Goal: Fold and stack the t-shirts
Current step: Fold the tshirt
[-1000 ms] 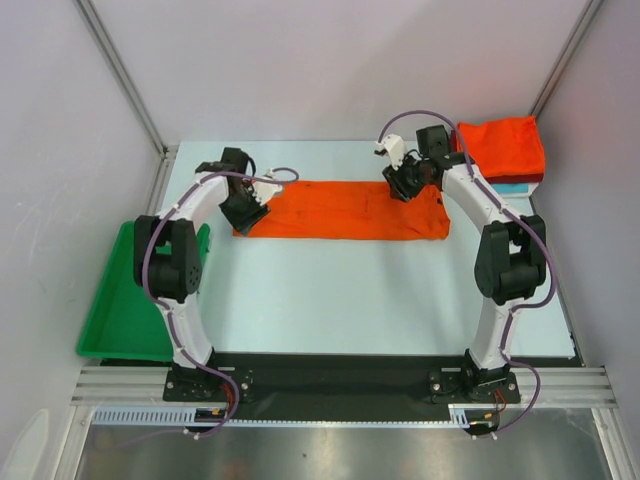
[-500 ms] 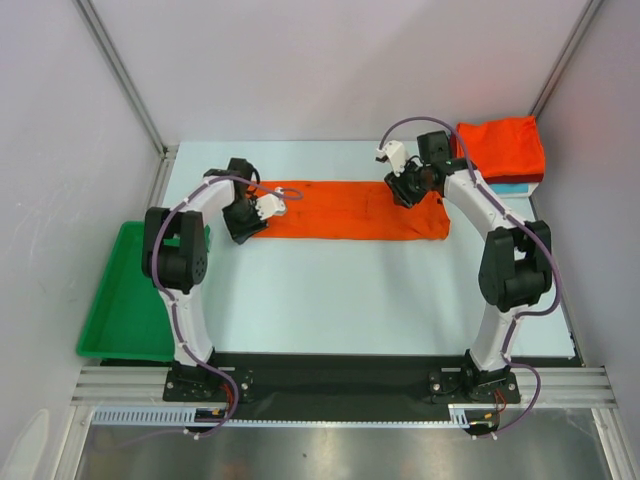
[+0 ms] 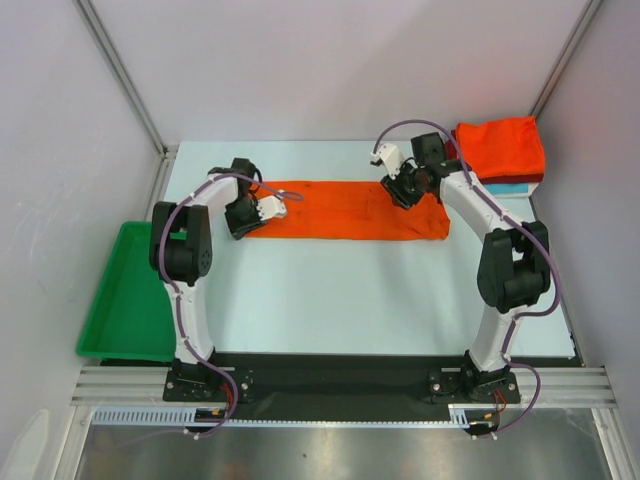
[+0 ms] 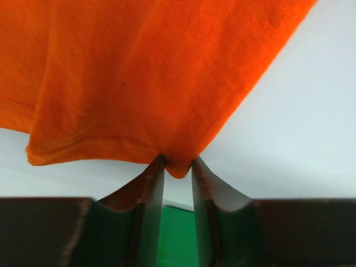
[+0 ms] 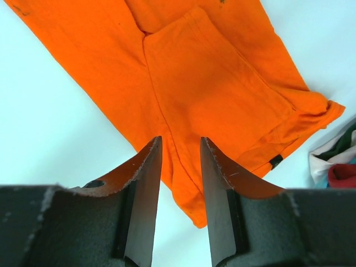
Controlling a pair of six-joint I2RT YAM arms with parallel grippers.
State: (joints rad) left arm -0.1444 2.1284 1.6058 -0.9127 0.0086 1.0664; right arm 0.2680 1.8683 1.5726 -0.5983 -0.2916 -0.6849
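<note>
On the pale table [image 3: 380,300], an orange shirt [image 3: 340,212] lies folded into a long band across the far middle, its ends pointing left and right. The green tray [image 3: 125,310] sits beside the table's left edge, and a stack [image 3: 500,148] of folded shirts fills the far right corner, orange-red on top. The left gripper [image 4: 178,164] sits at the band's left end, its tips drawn in on a corner of cloth that tents down into the pinch. The hold looks shallow, though the wrist view shows only the very tip. The right gripper [image 5: 181,142] hangs above the right end, jaws apart with nothing between them, the hem and a sleeve fold showing below. The step in hand is judged to be folding the band end over end. Doing it well means taking every layer into each pinch, gripping matching corners, lifting level and bringing the edges together squarely before the packet joins the stack.
</note>
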